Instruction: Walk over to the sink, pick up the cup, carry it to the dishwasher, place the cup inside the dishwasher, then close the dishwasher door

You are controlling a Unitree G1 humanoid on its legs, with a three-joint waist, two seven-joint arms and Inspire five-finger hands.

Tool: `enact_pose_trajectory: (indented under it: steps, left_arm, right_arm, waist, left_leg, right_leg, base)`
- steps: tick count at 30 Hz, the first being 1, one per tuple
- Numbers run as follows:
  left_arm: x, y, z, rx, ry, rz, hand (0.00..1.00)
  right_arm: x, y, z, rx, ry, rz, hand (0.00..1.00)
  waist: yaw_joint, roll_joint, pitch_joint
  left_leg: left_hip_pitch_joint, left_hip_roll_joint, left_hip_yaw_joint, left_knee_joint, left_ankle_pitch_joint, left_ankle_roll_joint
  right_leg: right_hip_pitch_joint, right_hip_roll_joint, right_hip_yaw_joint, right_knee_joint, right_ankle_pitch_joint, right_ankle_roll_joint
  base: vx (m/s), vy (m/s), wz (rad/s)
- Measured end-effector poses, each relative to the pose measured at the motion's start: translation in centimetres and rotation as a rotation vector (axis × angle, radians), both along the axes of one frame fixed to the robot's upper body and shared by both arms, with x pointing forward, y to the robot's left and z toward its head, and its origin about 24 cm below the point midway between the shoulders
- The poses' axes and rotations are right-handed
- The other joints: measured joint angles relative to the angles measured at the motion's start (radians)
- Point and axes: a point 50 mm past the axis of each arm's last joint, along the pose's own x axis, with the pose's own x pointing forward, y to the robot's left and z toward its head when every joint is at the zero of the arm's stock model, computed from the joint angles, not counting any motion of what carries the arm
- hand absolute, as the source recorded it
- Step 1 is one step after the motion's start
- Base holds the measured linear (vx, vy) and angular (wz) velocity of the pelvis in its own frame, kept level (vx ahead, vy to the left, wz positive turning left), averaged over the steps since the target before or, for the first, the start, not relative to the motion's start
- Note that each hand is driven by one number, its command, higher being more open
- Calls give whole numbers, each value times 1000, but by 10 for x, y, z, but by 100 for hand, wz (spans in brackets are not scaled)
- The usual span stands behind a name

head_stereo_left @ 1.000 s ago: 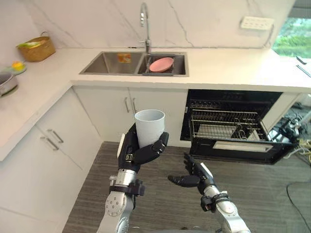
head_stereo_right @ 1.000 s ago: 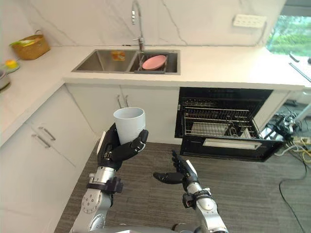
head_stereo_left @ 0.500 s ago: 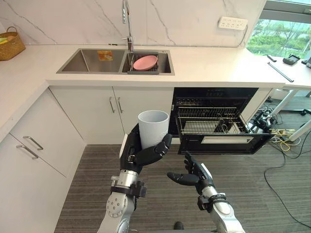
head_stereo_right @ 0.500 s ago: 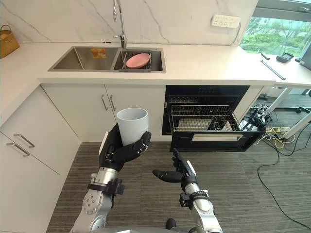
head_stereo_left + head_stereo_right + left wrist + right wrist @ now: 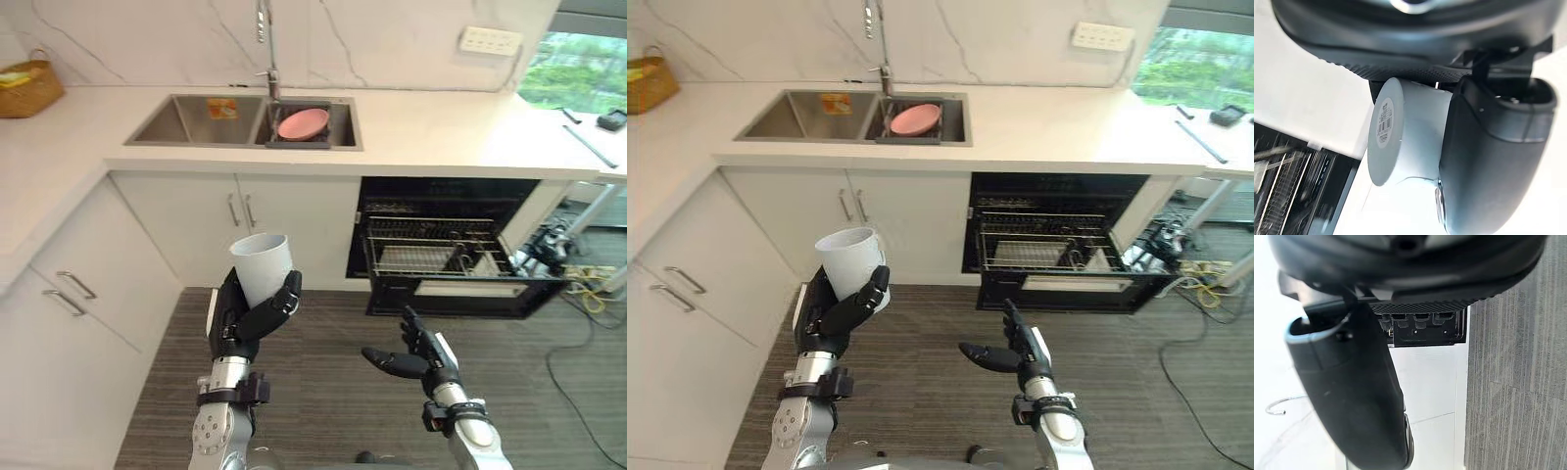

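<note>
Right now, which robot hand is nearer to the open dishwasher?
Right. The right robot hand hangs open in front of the dishwasher door; the left robot hand holds the cup farther left, before the cabinets.

Your left hand (image 5: 238,315) is held up, fingers curled round the cup (image 5: 263,268). Your right hand (image 5: 420,358) hangs lower, fingers relaxed and spread.

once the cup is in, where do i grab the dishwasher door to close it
The dishwasher door is the upright front of a pulled-out drawer, so probably push on its front and slide it straight back in; the right hand is open and empty.
</note>
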Motion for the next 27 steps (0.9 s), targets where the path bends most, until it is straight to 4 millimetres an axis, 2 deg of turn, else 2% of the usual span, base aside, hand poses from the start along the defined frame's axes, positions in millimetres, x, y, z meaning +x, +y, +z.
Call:
enact_pose_trajectory:
  steps: [1,2,5,7,8,9,10,11,12,14,16,17,18,19,20,21,22,23,25,26,27]
  left_arm:
    - [-2,0,-1,0,5,-7,0]
    - [-3,-1,-2,-7,6,-12,0]
    - [-3,0,-2,-34,6,-10,0]
    - [-3,1,-3,-47,8,-13,0]
    - [-3,1,-3,-54,6,-18,0]
    - [-3,-1,-3,-54,5,-28,0]
    - [-3,-2,-3,-51,4,-41,0]
    - [-4,-2,-3,-48,4,-48,0]
    - [-4,-3,-3,-39,8,-62,0]
    - [-4,-5,-3,-28,3,-89,0]
    - [1,-7,1,-25,-21,-105,0]
    - [2,-8,2,-25,-26,-108,0]
    - [4,-9,4,-25,-34,-116,0]
    - [7,-10,6,-20,-47,-122,0]
    - [8,-10,7,-17,-53,-125,0]
    - [9,-9,8,-12,-55,-127,0]
    - [7,-8,7,11,-50,-135,0]
    - [6,-14,-4,8,-9,-139,0]
    - [8,-20,-8,16,4,-162,0]
    - [9,-23,-7,17,0,-178,0]
    - [11,-28,-8,26,0,-195,0]
  right_arm:
    - [2,2,1,2,-3,7,100]
    - [2,4,1,3,-8,17,100]
    - [6,16,3,18,-21,57,100]
    - [9,20,4,29,-27,63,100]
    - [8,20,4,28,-25,63,100]
    - [8,19,3,27,-16,59,100]
    - [6,19,1,28,-4,54,100]
    - [6,20,-1,30,3,50,100]
    - [2,21,-6,36,27,44,100]
    - [-1,23,-10,43,51,28,100]
    - [0,22,-9,43,43,19,100]
    - [0,21,-9,43,43,18,100]
    - [0,21,-9,42,41,20,100]
    - [0,21,-8,43,38,23,100]
    - [0,21,-7,45,35,23,100]
    - [-1,22,-6,48,28,27,100]
    - [-5,23,-5,57,23,23,100]
    - [-4,16,-4,32,19,20,100]
    - [2,12,0,28,-5,6,100]
    - [5,10,3,28,-17,-5,100]
    - [8,7,4,30,-25,-23,100]
  waist:
    - [3,3,0]
    - [0,19,-1]
    - [8,13,1]
    - [18,11,0]
    - [19,11,0]
    - [26,9,2]
    - [29,2,6]
    - [29,-7,12]
    - [25,-16,15]
    - [9,-21,5]
    - [-2,-22,4]
    - [-3,-17,8]
    - [-5,-1,17]
    - [-12,10,25]
    - [-16,8,24]
    - [-21,-3,20]
    - [-23,-40,5]
    - [-22,16,-3]
    - [-27,28,-1]
    - [-28,34,5]
    - [-25,41,13]
  left_leg:
    - [10,-20,-6,-42,70,15]
    - [24,-33,-5,-46,120,61]
    - [7,-57,0,4,70,102]
    - [3,-87,15,54,8,137]
    - [6,-96,18,65,-11,145]
    - [20,-114,30,78,-44,154]
    - [54,-133,45,76,-67,160]
    - [80,-147,50,71,-77,164]
    - [132,-161,49,59,-92,175]
    - [174,-160,36,35,-105,177]
    - [223,-152,21,-25,-103,174]
    - [241,-145,20,-41,-102,173]
    - [284,-126,16,-74,-100,160]
    - [315,-107,11,-94,-101,143]
    - [325,-102,12,-96,-102,128]
    - [339,-108,10,-95,-107,105]
    - [367,-133,1,-85,-122,79]
    - [389,-90,-13,-58,-141,57]
    - [374,-70,-23,2,-112,47]
    - [346,-49,-28,80,-102,35]
    - [290,-3,-35,236,-58,25]
  right_leg:
    - [8,-22,-6,9,-13,20]
    - [24,-38,-24,8,-27,50]
    - [32,-72,-37,8,-27,77]
    - [10,-117,-20,98,-67,113]
    - [-1,-134,-21,138,-87,109]
    - [-36,-176,-44,250,-119,83]
    - [-87,-235,-80,416,-141,10]
    - [-111,-269,-95,497,-138,-28]
    - [-139,-301,-91,614,-137,-37]
    - [-166,-259,-90,670,-174,-14]
    - [-218,-169,-129,630,-219,-15]
    - [-232,-143,-142,609,-223,-23]
    - [-261,-89,-156,559,-226,-28]
    - [-300,-42,-154,490,-216,-19]
    - [-319,-25,-151,441,-196,-13]
    - [-327,-5,-152,337,-103,-36]
    - [-329,-10,-150,260,73,-121]
    - [-322,15,-157,307,26,-150]
    - [-308,37,-152,306,-21,-136]
    - [-295,54,-154,297,-35,-139]
    - [-258,83,-151,265,-41,-143]
  base:
    - [105,219,39]
    - [106,224,29]
    - [128,213,13]
    - [179,212,-3]
    - [168,172,-11]
    - [202,198,-18]
    - [178,159,-25]
    - [217,124,-19]
    - [276,65,-1]
    - [305,25,18]
    - [318,-9,19]
    - [402,-50,0]
    - [345,-57,3]
    - [432,-89,8]
    - [304,-72,15]
    - [421,-94,9]
    - [481,-98,-12]
    - [481,-95,-17]
    - [431,-123,-17]
    - [418,-166,-19]
    - [351,-154,-26]
